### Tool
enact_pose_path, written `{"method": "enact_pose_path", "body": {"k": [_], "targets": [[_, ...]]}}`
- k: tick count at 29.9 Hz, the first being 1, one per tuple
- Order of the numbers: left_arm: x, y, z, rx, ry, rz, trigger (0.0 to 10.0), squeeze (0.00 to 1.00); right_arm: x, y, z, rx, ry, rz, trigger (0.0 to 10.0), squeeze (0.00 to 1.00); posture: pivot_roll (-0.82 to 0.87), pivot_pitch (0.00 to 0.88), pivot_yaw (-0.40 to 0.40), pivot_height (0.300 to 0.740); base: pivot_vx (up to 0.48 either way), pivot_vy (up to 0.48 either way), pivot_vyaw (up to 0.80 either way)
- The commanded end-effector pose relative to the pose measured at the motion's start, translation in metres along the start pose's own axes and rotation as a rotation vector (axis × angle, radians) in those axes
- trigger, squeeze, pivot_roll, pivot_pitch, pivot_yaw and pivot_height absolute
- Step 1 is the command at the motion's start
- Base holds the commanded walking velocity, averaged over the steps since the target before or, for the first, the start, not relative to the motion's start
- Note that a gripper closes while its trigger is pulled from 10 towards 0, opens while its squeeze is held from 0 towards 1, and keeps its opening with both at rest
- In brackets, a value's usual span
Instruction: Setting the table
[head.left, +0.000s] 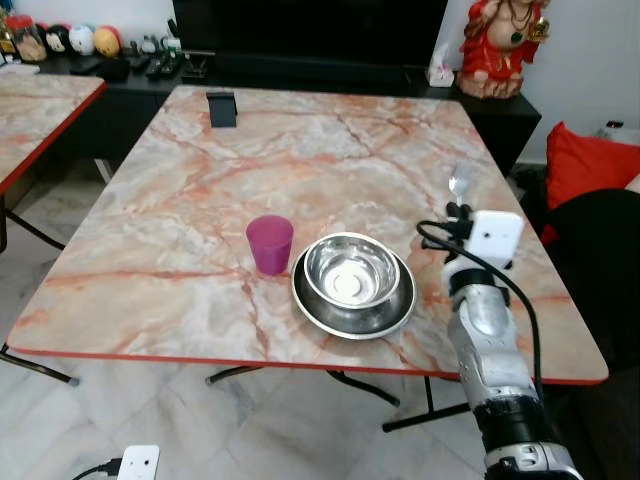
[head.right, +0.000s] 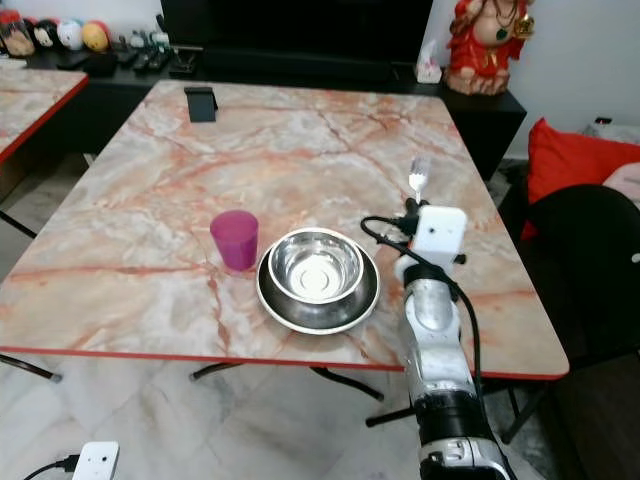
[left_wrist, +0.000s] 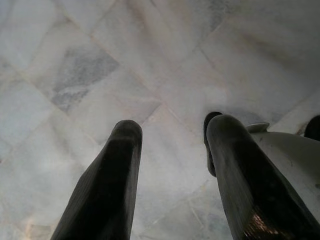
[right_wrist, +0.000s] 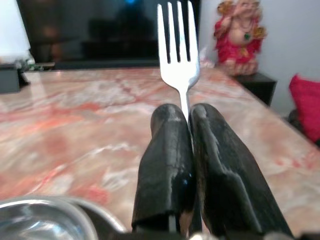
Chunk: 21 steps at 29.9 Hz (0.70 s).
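A red figurine (head.left: 503, 45) stands on the dark sideboard (head.left: 300, 75) far beyond the fork's tines. A small black stand (head.left: 221, 108) (upright) sits well off toward the fork's left. Red cushion (head.left: 590, 165) to its right.

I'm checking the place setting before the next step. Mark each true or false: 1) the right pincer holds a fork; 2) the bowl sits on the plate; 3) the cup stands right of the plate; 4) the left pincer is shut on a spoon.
1) The right pincer holds a fork: true, shut on its handle, prongs up.
2) The bowl sits on the plate: true.
3) The cup stands right of the plate: false, it stands left of it.
4) The left pincer is shut on a spoon: false, it is open, above the floor.
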<state>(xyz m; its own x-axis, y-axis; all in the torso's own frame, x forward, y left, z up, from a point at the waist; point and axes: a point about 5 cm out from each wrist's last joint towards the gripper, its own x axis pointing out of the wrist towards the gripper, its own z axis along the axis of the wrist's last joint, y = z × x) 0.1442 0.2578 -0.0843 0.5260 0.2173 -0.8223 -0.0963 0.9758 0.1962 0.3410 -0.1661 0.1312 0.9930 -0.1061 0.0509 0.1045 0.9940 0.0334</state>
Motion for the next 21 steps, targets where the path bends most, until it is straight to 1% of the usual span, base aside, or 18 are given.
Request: {"method": "enact_pose_path", "body": {"k": [1,2,5,6,8,15,17,21], "targets": [[-0.001,0.000,-0.004,0.003,0.020,-0.004,10.0,0.00,0.004,-0.008,-0.005,0.033,0.070,-0.025,10.0,0.00,-0.04,0.000,-0.038,0.740,0.000,0.000,0.00],[-0.001,0.000,-0.004,0.000,0.020,-0.006,10.0,0.00,0.006,-0.011,-0.008,0.038,0.124,-0.035,10.0,0.00,-0.04,0.000,-0.038,0.740,0.000,0.000,0.00],[0.000,-0.001,-0.003,-0.002,0.021,-0.009,10.0,0.00,0.010,-0.012,-0.014,0.029,0.212,-0.019,10.0,0.00,-0.04,0.000,-0.036,0.740,0.000,0.000,0.00],[0.000,-0.001,-0.003,-0.002,0.021,-0.009,10.0,0.00,0.010,-0.012,-0.014,0.029,0.212,-0.019,10.0,0.00,-0.04,0.000,-0.036,0.740,0.000,0.000,0.00],[0.000,-0.001,-0.003,-0.004,0.021,-0.009,10.0,0.00,0.012,-0.015,-0.015,-0.005,0.242,-0.024,10.0,0.00,-0.04,0.000,-0.034,0.740,0.000,0.000,0.00],[0.000,-0.001,-0.002,-0.006,0.018,-0.007,10.0,0.00,0.011,-0.021,-0.025,-0.023,0.324,-0.045,10.0,0.00,-0.04,0.000,-0.029,0.740,0.000,0.000,0.00],[0.000,-0.001,-0.002,-0.005,0.018,-0.006,10.0,0.00,0.008,-0.022,-0.031,0.014,0.362,-0.063,10.0,0.00,-0.04,0.000,-0.029,0.740,0.000,0.000,0.00],[0.000,-0.001,-0.002,-0.006,0.018,-0.005,10.0,0.00,0.005,-0.026,-0.041,0.043,0.411,-0.080,10.0,0.00,-0.04,0.000,-0.028,0.740,0.000,0.000,0.00]]}}
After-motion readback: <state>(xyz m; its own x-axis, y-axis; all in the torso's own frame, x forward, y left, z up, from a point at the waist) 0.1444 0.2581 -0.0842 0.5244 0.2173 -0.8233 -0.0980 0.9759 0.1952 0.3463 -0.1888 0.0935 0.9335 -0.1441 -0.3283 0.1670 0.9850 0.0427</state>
